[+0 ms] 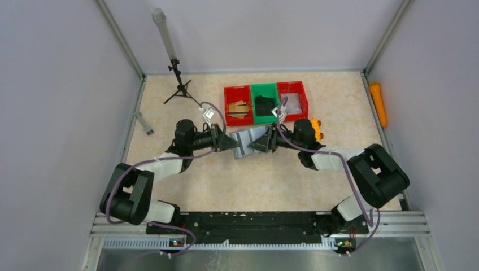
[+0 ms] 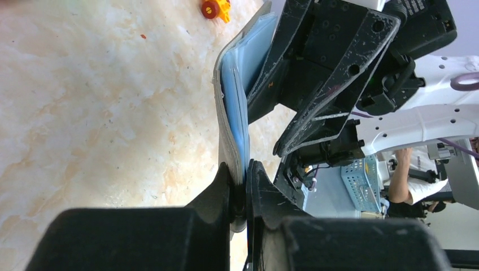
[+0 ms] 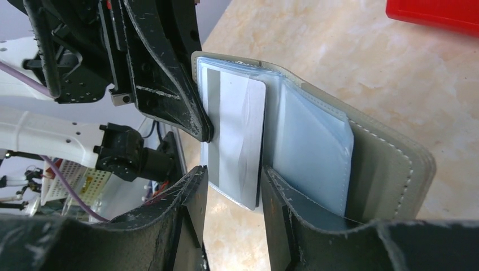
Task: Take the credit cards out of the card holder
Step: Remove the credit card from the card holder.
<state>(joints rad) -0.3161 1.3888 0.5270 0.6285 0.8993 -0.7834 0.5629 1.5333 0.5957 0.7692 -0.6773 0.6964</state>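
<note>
The grey card holder (image 1: 247, 141) hangs open between both grippers above the middle of the table. My left gripper (image 2: 244, 186) is shut on one edge of its grey cover (image 2: 227, 121), with the blue pockets (image 2: 240, 99) beside it. In the right wrist view the holder (image 3: 390, 164) shows its silvery-blue pockets and a white credit card (image 3: 237, 135) with a grey stripe. That card sticks partly out of a pocket. My right gripper (image 3: 233, 172) is open, one finger on each side of the card's lower end. The left gripper's fingers (image 3: 169, 84) pinch the holder's left edge.
Two red bins (image 1: 237, 104) (image 1: 294, 99) flank a green bin (image 1: 265, 101) behind the grippers. A small tripod (image 1: 178, 79) stands at the back left, with a grey tool (image 1: 144, 123) by the left wall. An orange cylinder (image 1: 378, 101) lies along the right edge and a yellow-orange toy (image 1: 316, 127) behind my right wrist.
</note>
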